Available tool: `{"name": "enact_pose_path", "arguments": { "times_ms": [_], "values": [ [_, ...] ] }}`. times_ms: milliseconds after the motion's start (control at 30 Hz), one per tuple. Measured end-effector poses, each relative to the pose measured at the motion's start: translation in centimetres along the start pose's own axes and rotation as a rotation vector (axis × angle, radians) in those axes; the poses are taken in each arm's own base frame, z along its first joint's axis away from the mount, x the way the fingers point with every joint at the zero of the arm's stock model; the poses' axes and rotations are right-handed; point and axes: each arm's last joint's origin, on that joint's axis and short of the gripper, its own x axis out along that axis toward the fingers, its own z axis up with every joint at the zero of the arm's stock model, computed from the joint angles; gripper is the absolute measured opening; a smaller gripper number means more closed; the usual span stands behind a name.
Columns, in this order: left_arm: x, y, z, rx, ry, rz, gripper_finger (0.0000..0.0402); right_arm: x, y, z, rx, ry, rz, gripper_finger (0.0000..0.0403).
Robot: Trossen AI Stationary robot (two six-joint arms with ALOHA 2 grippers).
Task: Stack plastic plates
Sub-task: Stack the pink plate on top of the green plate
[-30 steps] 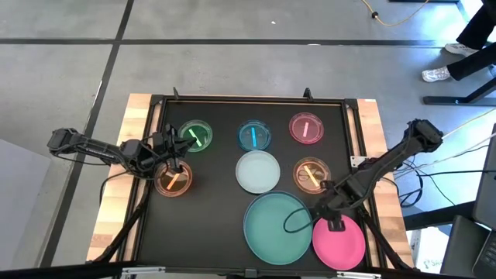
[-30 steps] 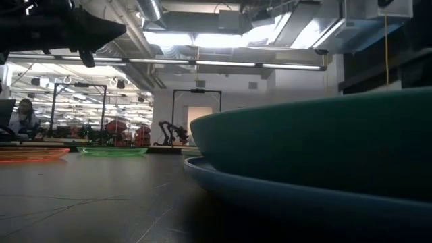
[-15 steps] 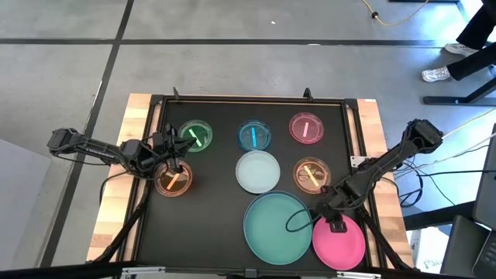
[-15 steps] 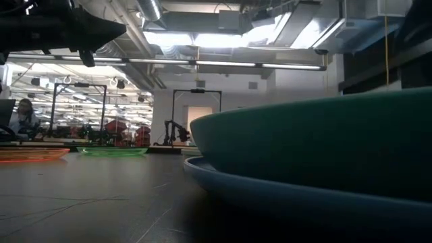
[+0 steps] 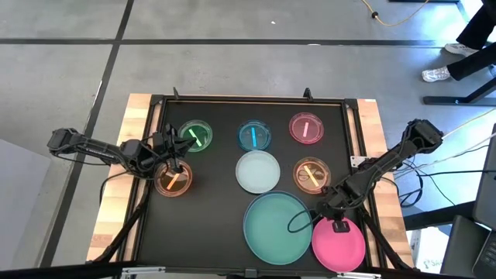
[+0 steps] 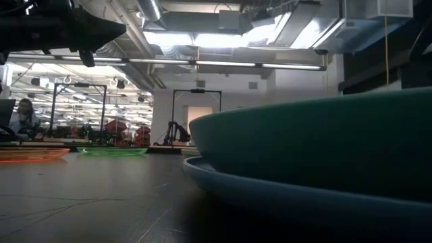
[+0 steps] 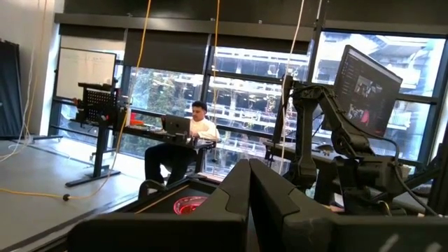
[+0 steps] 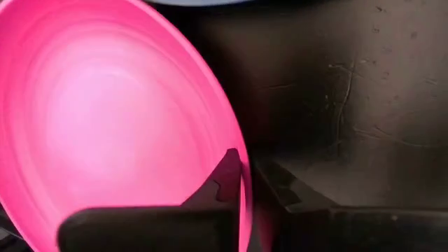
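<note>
A large pink plate point(image 5: 341, 244) lies at the table's near right, with my right gripper point(image 5: 338, 225) shut on its far rim. To its left a large teal plate point(image 5: 277, 226) rests inside a blue plate point(image 6: 270, 196) on the black mat. My left gripper point(image 5: 175, 166) is shut and hovers over a small green plate point(image 5: 173, 181) at the far left, touching nothing; its shut fingers point(image 7: 238, 189) point level into the room. My right gripper pinches the pink plate's rim point(image 8: 244, 175), one finger point(image 8: 224, 178) inside the plate and the other point(image 8: 280, 183) outside it. The fingers come from the far side, slanting down. In the high view the plate lies flat on the mat.
A pale mid-size plate point(image 5: 257, 171) sits at the middle of the mat. Small green point(image 5: 195, 136), blue point(image 5: 254, 136) and pink point(image 5: 307, 128) plates line the far side, and small orange ones lie left and right of the pale plate. A raised frame point(image 5: 248, 99) edges the mat.
My right gripper has crept a little toward the table's near right, over the pink plate's far rim. The plates lie where they were.
</note>
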Motion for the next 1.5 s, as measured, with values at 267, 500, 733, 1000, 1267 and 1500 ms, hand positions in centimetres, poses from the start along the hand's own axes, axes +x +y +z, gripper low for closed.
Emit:
{"name": "enact_pose_path", "arguments": {
  "times_ms": [267,500,733,1000,1267,1500],
  "values": [
    [0.0,0.0,0.0,0.0,0.0,0.0,0.0002,-0.8,0.2,-0.3,-0.01,-0.006,0.047,0.0006],
    [0.0,0.0,0.0,0.001,0.002,0.0,0.0002,-3.2,0.8,-0.8,-0.012,-0.096,0.131,0.0004],
    [0.0,0.0,0.0,0.001,0.002,0.0,0.0002,-6.0,2.0,-0.2,-0.032,-0.265,0.143,0.0002],
    [0.0,0.0,0.0,0.001,0.001,0.0,0.0002,-8.7,2.0,2.7,0.03,-0.593,0.068,0.0004],
    [0.0,0.0,0.0,0.001,0.002,0.0,0.0002,-8.9,-0.4,5.4,0.13,-0.738,-0.063,0.0005],
    [0.0,0.0,0.0,0.001,0.002,0.0,0.0002,-6.4,-1.2,8.2,0.068,-0.742,-0.101,0.0005]
  ]
}}
